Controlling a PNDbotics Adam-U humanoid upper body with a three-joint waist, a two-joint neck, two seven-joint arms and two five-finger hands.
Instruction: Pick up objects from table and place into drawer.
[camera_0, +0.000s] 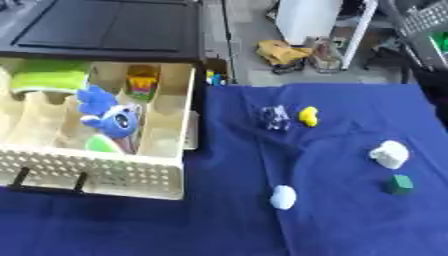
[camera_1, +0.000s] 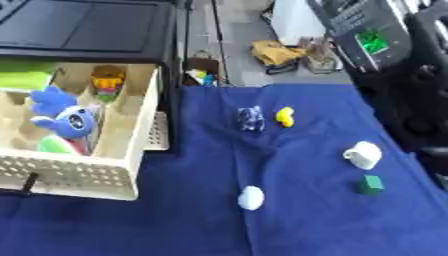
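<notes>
On the blue cloth (camera_0: 350, 225) that covers the table, five small things wait, and neither robot hand shows in either view, so whether the fingers are wide, curled or holding anything, I cannot tell. The dark bulk along the right edge of the right eye view could be an arm, but no hand shows on it.

Biggest first: the cream drawer (camera_0: 96, 172) stands pulled out at the left, its perforated front wall facing us, dividers running back. It's already part filled: a green bundle (camera_0: 48, 80) in the far left corner, a blue plush toy (camera_0: 109, 117) propped in the middle channel with something light green below it, and a red and yellow piece (camera_0: 142, 80) at the back. So the job looks underway, by my reckoning roughly half done.

Left out on the cloth: a white lumpy thing (camera_0: 389, 154) near the right edge, a white rounded thing (camera_0: 283, 197) closest to the drawer's front corner, a dark patterned piece (camera_0: 275, 118) just beside a small yellow toy (camera_0: 308, 116), and a little green block (camera_0: 401, 184) just below the lumpy one.

Room to move looks generous: the five sit as two close pairs and one alone, with bare cloth between them and the drawer. The right pair sit near the cloth's right side.
</notes>
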